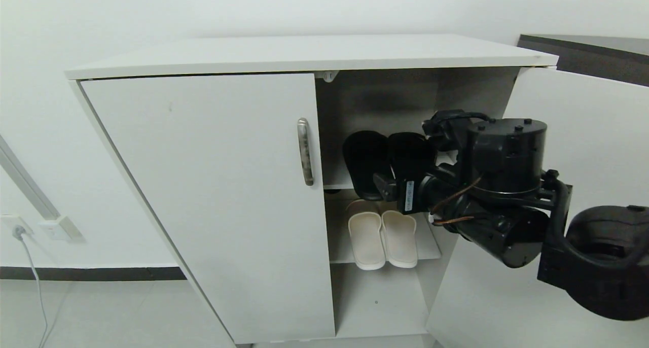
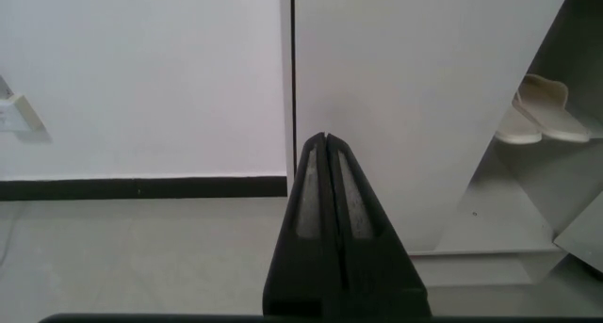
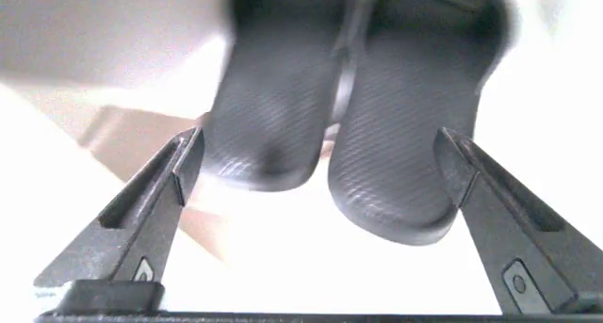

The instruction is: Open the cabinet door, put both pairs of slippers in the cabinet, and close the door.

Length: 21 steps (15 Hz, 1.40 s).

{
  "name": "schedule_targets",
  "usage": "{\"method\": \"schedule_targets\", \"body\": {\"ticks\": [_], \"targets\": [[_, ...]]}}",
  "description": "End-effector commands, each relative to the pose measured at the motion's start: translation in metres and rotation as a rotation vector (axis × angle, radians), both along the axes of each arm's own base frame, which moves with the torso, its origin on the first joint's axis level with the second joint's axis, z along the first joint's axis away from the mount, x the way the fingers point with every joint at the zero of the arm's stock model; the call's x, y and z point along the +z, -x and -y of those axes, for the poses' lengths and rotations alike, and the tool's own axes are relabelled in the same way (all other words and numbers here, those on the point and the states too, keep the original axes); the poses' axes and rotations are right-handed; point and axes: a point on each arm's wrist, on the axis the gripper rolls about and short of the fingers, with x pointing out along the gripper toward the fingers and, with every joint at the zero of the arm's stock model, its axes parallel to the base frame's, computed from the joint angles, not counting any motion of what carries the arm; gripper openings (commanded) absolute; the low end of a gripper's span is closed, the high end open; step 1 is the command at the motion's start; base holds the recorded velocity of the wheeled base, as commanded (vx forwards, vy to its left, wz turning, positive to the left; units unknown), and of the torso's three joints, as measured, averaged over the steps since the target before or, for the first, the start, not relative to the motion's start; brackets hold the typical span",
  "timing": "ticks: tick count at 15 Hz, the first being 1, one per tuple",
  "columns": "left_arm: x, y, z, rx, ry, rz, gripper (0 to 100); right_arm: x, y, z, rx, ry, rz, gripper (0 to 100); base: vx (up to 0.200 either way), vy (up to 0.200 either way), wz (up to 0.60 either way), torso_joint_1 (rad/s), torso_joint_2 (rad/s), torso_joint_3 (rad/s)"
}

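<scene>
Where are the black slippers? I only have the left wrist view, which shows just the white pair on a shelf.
Observer: The black slippers are in the compartment above the white pair, soles facing out.
Operator: Is the right gripper holding them?
Observer: No. The right gripper sits in front of them, with its fingers open and a gap on each side.
Operator: What about the right door?
Observer: The right door is swung wide open.

A plain indoor room, arranged like a home entryway. A white cabinet [image 1: 304,51] with slippers [image 1: 383,239] on its shelves fills the centre against a bare white wall [image 1: 152,8]; a dark skirting board [image 1: 91,273] and wall socket [image 1: 15,227] sit lower left.
</scene>
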Motion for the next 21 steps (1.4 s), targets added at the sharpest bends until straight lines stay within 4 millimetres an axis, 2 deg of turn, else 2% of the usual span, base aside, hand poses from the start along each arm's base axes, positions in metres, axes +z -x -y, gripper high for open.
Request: {"method": "schedule_targets", "body": {"ticks": [1,4,11,21], "targets": [[0.0,0.0,0.0,0.001,0.0,-0.001,0,-0.01,0.009,0.005,0.032,0.009,-0.002,0,0.0,0.0,0.0,0.0,0.0,0.0],[0.0,0.0,0.0,0.001,-0.002,-0.002,0,-0.019,0.01,0.005,0.069,0.013,-0.018,0,0.0,0.0,0.0,0.0,0.0,0.0],[0.0,0.0,0.0,-0.001,0.0,-0.001,0,-0.022,0.007,0.004,0.066,0.018,-0.023,0,0.0,0.0,0.0,0.0,0.0,0.0],[0.0,0.0,0.0,-0.001,0.001,-0.001,0,-0.03,0.003,0.002,0.057,0.035,-0.039,0,-0.2,0.0,0.0,0.002,0.0,0.001]]}}
